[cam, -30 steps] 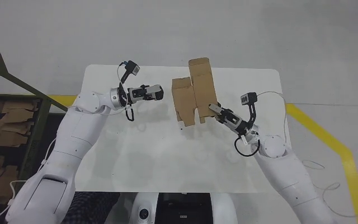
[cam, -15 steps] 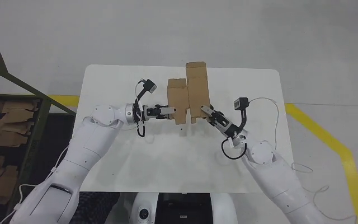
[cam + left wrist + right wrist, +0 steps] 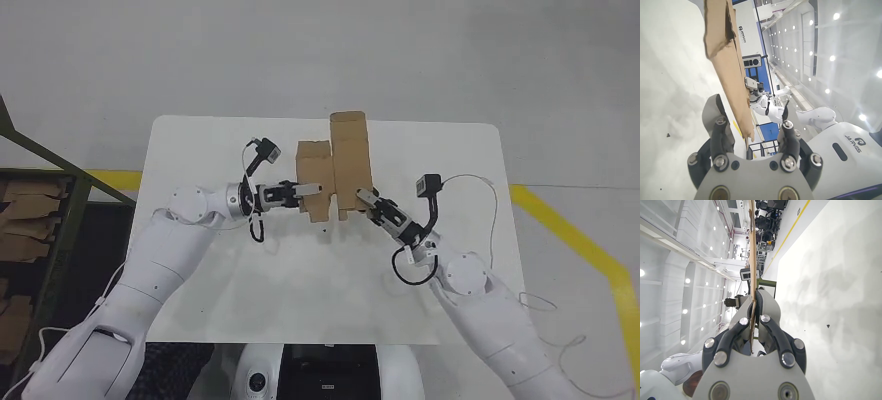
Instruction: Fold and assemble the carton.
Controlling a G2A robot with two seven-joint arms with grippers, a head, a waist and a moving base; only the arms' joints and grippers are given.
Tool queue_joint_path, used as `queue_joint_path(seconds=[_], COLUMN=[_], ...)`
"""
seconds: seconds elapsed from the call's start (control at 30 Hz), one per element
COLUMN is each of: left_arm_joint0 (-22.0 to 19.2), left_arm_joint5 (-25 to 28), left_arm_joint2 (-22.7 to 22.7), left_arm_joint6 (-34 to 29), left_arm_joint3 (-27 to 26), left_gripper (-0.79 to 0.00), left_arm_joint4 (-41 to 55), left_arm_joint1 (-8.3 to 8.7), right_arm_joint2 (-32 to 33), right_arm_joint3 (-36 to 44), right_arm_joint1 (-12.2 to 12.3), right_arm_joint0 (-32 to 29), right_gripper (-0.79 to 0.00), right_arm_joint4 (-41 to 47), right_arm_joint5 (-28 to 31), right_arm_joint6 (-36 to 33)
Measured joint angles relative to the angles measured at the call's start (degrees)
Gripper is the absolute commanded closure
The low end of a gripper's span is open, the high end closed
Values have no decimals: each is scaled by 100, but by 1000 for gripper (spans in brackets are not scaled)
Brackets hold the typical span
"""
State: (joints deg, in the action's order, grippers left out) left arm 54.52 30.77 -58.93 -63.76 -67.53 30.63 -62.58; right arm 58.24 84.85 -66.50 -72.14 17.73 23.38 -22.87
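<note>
The brown cardboard carton is flat, unfolded and held level above the middle of the white table. My right gripper is shut on its lower right edge; in the right wrist view the thin cardboard edge runs straight out from between the pinched fingers. My left gripper is at the carton's lower left side. It is open, and the carton's torn corner hangs between its spread fingers without being clamped.
A dark rack with flat cardboard pieces stands off the table's left side. A small dark speck lies on the table below the carton. Yellow floor tape runs past the right edge.
My left arm has swung right until its open fingers straddle the carton's left edge. The right arm has carried the carton slightly left and turned it a little straighter in the top view.
</note>
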Motion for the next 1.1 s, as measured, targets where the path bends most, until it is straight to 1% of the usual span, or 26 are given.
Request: queue_joint_path(seconds=[0.1, 0.17, 0.23, 0.27, 0.37, 0.4, 0.43, 0.47, 0.5, 0.53, 0.57, 0.73, 0.87, 0.97, 1.1], left_arm_joint0=[-33, -45, -48, -47, -43, -42, -43, -46, -49, -50, -51, -52, -76, -109, -221], left_arm_joint5=[8, 10, 11, 7, -14, -19, -22, -24, -19, -10, -1, 21, 43, 29, -161], left_arm_joint2=[24, 33, 36, 36, 27, 20, 14, 7, -4, -15, -28, -122, -201, -245, -269], left_arm_joint6=[6, 12, 19, 21, 35, 40, 41, 42, 42, 41, 38, -56, -237, -527, -1139], left_arm_joint3=[64, 91, 112, 120, 142, 150, 156, 162, 168, 175, 184, 270, 378, 468, 584], left_gripper=[-391, -360, -308, -274, -83, 0, 0, 0, 0, 0, 0, 0, 0, 0, 0], left_arm_joint4=[-29, -44, -36, -27, 11, 30, 35, 36, 35, 33, 29, 37, 12, 35, -10], left_arm_joint1=[-18, -26, -35, -39, -49, -52, -54, -56, -57, -57, -56, -40, -17, 5, 53], right_arm_joint2=[-5, -2, 2, 3, -3, -7, -9, -10, -8, -3, 4, 135, 363, 527, 740], right_arm_joint3=[-20, -29, -34, -32, -14, -7, -1, 5, 14, 21, 30, 123, 158, 94, -162], right_arm_joint1=[-22, -34, -47, -53, -72, -80, -86, -91, -97, -101, -104, -103, -66, -33, 12], right_arm_joint0=[11, 11, 7, 7, 6, 8, 10, 12, 13, 12, 9, -68, -151, -146, -23], right_gripper=[0, 0, 0, 0, 0, 0, -102, -172, -299, -705, -785, -785, -785, -785, -785], right_arm_joint4=[22, 32, 43, 44, 46, 39, 34, 29, 26, 23, 21, 30, 107, 274, 490], right_arm_joint5=[-9, -10, -10, -8, -2, -2, -2, 0, 10, 20, 32, 156, 338, 511, 638], right_arm_joint6=[-5, 3, 11, 12, 6, 3, -2, -8, -17, -24, -32, -42, -230, -611, -1220])
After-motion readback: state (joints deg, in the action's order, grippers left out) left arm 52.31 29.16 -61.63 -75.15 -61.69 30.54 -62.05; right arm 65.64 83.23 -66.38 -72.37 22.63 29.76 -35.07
